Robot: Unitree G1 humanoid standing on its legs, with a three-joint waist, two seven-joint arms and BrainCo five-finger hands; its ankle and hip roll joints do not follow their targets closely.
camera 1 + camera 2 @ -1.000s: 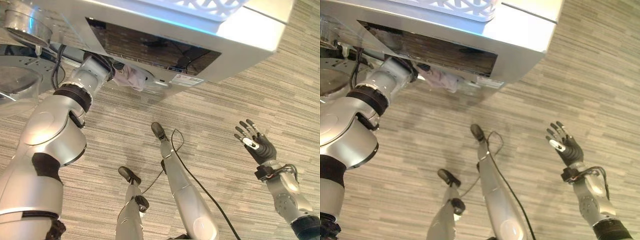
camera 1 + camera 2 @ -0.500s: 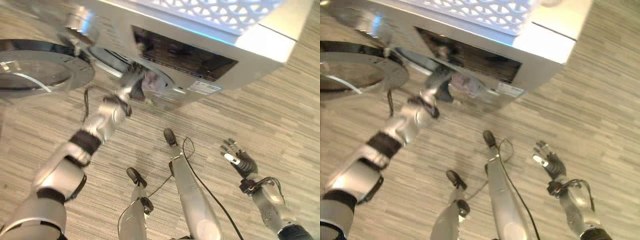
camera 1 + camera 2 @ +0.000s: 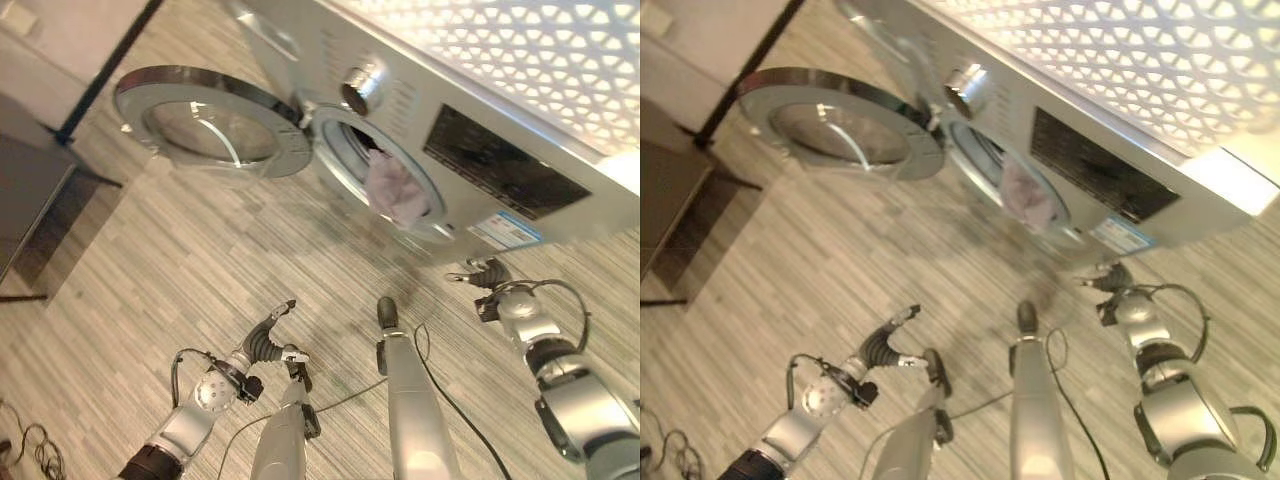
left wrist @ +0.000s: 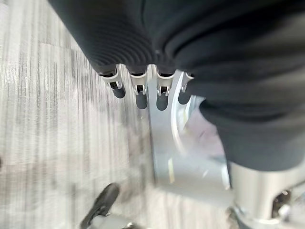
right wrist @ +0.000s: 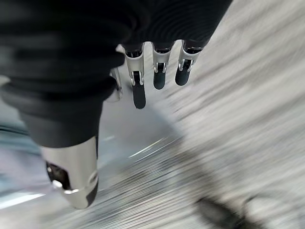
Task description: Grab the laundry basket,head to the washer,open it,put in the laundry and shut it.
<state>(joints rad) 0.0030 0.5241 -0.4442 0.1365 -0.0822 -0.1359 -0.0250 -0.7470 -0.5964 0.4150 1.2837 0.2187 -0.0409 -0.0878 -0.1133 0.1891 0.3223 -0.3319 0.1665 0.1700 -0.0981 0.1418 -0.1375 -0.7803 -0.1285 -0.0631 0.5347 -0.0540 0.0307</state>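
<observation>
floor [image 3: 180,250]: striped wood-look | on it: washer [image 3: 480,150], door open

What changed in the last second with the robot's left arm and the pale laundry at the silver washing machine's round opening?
The left hand has let go of the pale pinkish laundry and drawn back from the silver washing machine's drum opening to hang low over the floor, fingers relaxed. The right hand has dropped from its raised pose, open. The laundry stays draped over the opening's rim, and the round glass door stays swung open.

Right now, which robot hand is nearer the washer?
The right robot hand: it sits just below the washer front, by the label. The left robot hand hangs low over the floor, apart from it.
</observation>
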